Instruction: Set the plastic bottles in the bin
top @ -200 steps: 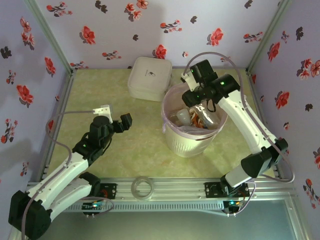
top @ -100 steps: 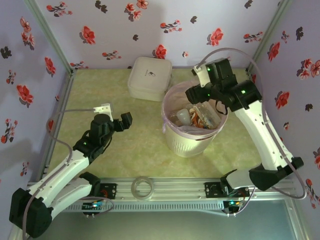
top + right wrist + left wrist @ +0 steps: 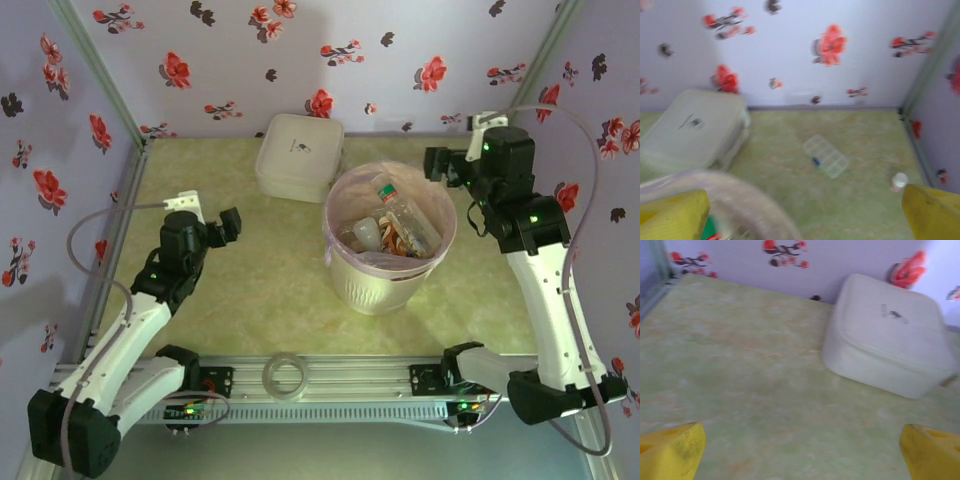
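Observation:
The round cream bin [image 3: 345, 272] with a pink liner stands mid-table and holds several plastic bottles. A clear bottle [image 3: 405, 216] with a green-and-red label lies on top, beside brown-orange ones. My right gripper [image 3: 441, 166] hangs open to the right of the bin's rim, above the table, holding nothing. In the right wrist view its yellow fingertips [image 3: 673, 216] stand wide apart, with the blurred bin rim [image 3: 735, 192] low on the left. My left gripper [image 3: 230, 227] is open and empty, left of the bin. Its yellow fingertips [image 3: 672, 453] frame bare table.
A square white lidded box [image 3: 298, 156] [image 3: 890, 340] [image 3: 690, 125] sits at the back, left of the bin. A clear compartment case [image 3: 825, 155] and a small white round thing [image 3: 899, 181] lie on the floor behind the bin. A clear tape ring [image 3: 287, 376] rests on the front rail.
My right gripper has risen out of the bin and swung back to the right, leaving the clear bottle inside. My left arm has drawn slightly back to the left.

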Tool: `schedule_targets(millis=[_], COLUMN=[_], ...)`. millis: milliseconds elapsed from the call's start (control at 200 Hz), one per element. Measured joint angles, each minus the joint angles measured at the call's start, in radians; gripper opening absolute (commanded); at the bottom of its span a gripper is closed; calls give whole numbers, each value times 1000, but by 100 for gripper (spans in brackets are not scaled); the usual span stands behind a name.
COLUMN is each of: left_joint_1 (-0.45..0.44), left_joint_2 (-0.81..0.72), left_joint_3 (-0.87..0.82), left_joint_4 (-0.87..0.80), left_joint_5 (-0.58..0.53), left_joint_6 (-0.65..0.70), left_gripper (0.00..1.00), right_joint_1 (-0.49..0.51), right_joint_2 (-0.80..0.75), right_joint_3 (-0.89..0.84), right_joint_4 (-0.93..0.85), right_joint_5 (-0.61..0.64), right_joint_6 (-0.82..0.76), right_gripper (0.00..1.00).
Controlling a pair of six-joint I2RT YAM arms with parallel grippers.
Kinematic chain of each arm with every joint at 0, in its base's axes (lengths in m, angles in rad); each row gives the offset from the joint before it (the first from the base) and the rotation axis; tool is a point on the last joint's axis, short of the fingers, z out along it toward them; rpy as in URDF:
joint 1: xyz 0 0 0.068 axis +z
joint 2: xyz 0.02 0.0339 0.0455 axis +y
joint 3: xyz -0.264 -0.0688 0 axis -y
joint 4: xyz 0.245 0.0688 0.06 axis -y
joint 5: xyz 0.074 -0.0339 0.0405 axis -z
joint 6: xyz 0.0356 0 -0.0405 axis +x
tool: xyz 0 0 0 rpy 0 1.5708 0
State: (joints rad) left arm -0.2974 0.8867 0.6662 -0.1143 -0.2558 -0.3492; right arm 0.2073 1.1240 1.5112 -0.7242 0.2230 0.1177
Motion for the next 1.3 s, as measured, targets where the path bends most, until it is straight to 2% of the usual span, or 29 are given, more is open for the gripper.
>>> schedule_targets(millis=[145, 305, 415, 630, 960, 1295], left_joint_1=[119, 210, 245, 261, 275, 286], left_joint_2=[22, 47, 87, 214, 316, 444], left_joint_3=[-11, -78, -131, -195, -253, -263], left_joint_4=[0, 43, 101, 244, 481, 662], left_joint_5=[-5, -14, -15, -13, 13, 22], left_joint_6=[53, 115, 146, 199, 234, 266], left_gripper=[100, 100, 100, 100, 100, 100], right_joint_1=[-106, -157, -161, -164, -181, -188], right_joint_2=[-45, -117, -174, -176, -156, 111], right_joint_3=[-202, -452, -610, -880, -987, -1149], right_joint_4=[117, 289, 378, 541, 751, 1094], right_joint_5=[60, 127, 168, 227, 230, 204], right_joint_6=[58, 129, 146, 191, 208, 205], right_gripper=[99, 99, 99, 99, 99, 99])
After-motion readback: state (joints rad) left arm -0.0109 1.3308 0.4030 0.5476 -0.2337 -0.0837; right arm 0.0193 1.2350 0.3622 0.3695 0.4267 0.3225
